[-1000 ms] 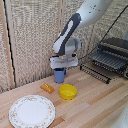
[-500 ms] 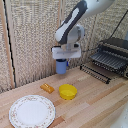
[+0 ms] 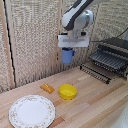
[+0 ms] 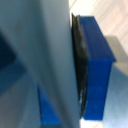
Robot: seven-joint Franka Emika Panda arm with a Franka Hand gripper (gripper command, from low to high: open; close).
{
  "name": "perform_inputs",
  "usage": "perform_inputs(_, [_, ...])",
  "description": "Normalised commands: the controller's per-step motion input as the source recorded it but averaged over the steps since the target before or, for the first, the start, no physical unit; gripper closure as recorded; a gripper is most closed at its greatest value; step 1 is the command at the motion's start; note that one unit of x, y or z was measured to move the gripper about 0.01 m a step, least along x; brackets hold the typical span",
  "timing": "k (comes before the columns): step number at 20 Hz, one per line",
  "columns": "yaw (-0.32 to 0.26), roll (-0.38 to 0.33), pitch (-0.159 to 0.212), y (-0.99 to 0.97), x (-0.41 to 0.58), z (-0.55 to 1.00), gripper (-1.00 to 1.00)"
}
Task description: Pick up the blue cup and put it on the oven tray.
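Observation:
The blue cup [image 3: 67,55] hangs upright in the air, well above the wooden table, with my gripper [image 3: 68,48] shut on its rim. Its blue wall [image 4: 96,70] fills the wrist view close up, pressed against a dark finger pad [image 4: 80,75]. The oven tray [image 3: 106,61], a dark wire rack pulled out of the toaster oven [image 3: 116,50], lies toward the exterior view's right of the cup, a little lower than it. The cup is short of the rack's near end.
A shallow yellow bowl [image 3: 68,91] sits on the table below the cup. A small orange piece [image 3: 47,88] lies beside the bowl, and a round white patterned plate [image 3: 32,111] is at the exterior view's lower left. A woven screen [image 3: 35,45] stands behind.
My gripper has lifted the blue cup higher off the table and carried it toward the exterior view's right, closer to the oven tray.

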Motion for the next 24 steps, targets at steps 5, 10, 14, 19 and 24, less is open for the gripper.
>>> perform_inputs(5, [-0.214, 0.000, 0.082, -0.56, 0.000, 0.49, 1.00])
perform_inputs(10, [-0.174, -0.026, 0.152, -0.65, 0.036, 0.47, 1.00])
perform_inputs(14, [-0.135, -0.102, 0.156, -0.68, 0.074, 0.34, 1.00])
perform_inputs(19, [-0.103, -0.103, 0.113, -0.77, 0.091, 0.26, 1.00])
perform_inputs(24, [-0.062, -0.130, 0.039, -0.84, 0.137, 0.16, 1.00])
